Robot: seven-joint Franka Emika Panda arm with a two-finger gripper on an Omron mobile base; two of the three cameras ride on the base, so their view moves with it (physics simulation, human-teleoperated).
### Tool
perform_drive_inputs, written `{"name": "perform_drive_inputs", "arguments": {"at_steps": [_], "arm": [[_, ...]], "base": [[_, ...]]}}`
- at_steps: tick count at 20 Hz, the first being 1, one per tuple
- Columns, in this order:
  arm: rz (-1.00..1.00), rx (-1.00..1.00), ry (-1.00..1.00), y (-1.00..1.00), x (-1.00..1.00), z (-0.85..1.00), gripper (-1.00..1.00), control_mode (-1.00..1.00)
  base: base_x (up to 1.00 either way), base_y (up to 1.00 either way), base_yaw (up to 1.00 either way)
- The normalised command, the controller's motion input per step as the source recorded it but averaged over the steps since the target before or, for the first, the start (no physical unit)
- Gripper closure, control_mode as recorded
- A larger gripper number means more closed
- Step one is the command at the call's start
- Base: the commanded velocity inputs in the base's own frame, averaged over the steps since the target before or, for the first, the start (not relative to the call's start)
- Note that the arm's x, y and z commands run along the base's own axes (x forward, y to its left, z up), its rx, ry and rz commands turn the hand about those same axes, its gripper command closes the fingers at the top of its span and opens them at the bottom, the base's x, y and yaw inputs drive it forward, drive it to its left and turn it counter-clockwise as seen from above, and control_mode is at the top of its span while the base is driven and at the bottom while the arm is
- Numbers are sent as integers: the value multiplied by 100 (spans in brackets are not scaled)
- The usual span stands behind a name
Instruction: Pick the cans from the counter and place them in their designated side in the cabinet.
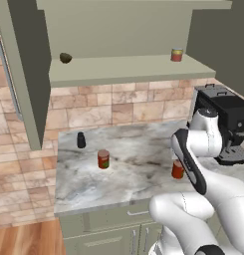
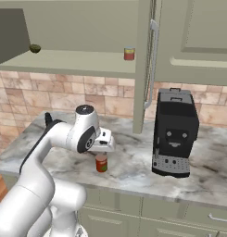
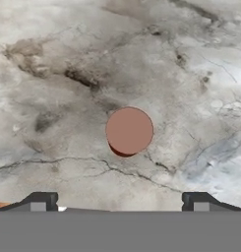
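Fingertips [image 3: 43, 201] wide apart and empty above the plain can [image 3: 129, 131]; reaching to grasp, needing a straight descent before closing.

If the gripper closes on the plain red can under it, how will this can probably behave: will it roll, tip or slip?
The plain red can stands upright on the counter, so it probably will not roll unless knocked over. It looks smooth and round, so it may slip between the open gripper fingers. It seems rigid and small, likely light.
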Motion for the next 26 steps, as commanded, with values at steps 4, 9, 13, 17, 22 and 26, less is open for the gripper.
{"name": "perform_drive_inputs", "arguments": {"at_steps": [4, 9, 13, 17, 22, 26], "arm": [[0, 0, 2, 0, 1, -21, -100, -100], [0, 0, 0, -10, 1, -16, -100, -100], [0, 0, 0, -8, 5, -13, -100, -100], [0, 0, 0, 0, 12, -10, -100, -100], [0, 0, 0, 0, 13, -7, -100, -100], [0, 0, 0, -1, 10, -5, -100, -100]], "base": [[0, 0, 0], [0, 0, 0], [0, 0, 0], [0, 0, 0], [0, 0, 0], [0, 0, 0]]}}
